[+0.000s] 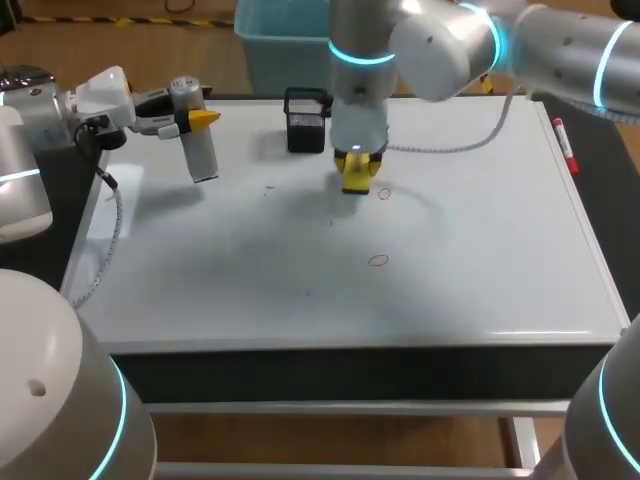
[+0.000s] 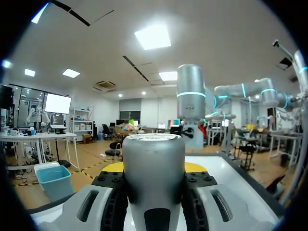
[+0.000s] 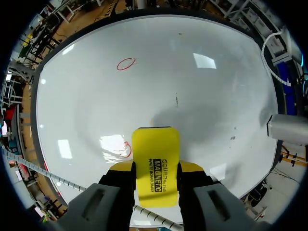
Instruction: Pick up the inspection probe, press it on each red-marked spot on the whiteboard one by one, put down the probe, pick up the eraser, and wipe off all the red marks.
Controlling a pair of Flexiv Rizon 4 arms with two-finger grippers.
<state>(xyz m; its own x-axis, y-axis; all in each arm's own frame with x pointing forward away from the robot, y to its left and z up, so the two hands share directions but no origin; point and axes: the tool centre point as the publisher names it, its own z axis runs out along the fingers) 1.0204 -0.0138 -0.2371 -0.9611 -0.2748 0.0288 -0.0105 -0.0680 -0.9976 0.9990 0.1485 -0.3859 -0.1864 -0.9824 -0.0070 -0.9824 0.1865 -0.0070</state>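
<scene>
Glossy and white, the board [image 1: 470, 270] covers the table and bears two red rings. The right gripper [image 3: 155, 169] points down at it, clamped on the eraser [image 3: 155, 144] with one finger on each long side. The near ring [image 3: 126, 150] lies just beside the eraser's edge, next to one finger. The far ring [image 3: 126, 64] lies well ahead of the fingers. The eraser's face is clear of the board.

The left gripper [image 2: 154, 175] is clamped round the probe [image 2: 154, 154], which is raised and not set down, well apart from the right gripper.

The eraser looks light, with a stiff yellow shell and probably a soft wiping face. The hold across its narrow sides seems right, but it should be pressed flat or it may tip and skip. The probe is a smooth, rigid grey cylinder, likely slippery, and is best gripped at mid-body.

Black print runs along the eraser's yellow back. The probe shows small dark print on its end.
</scene>
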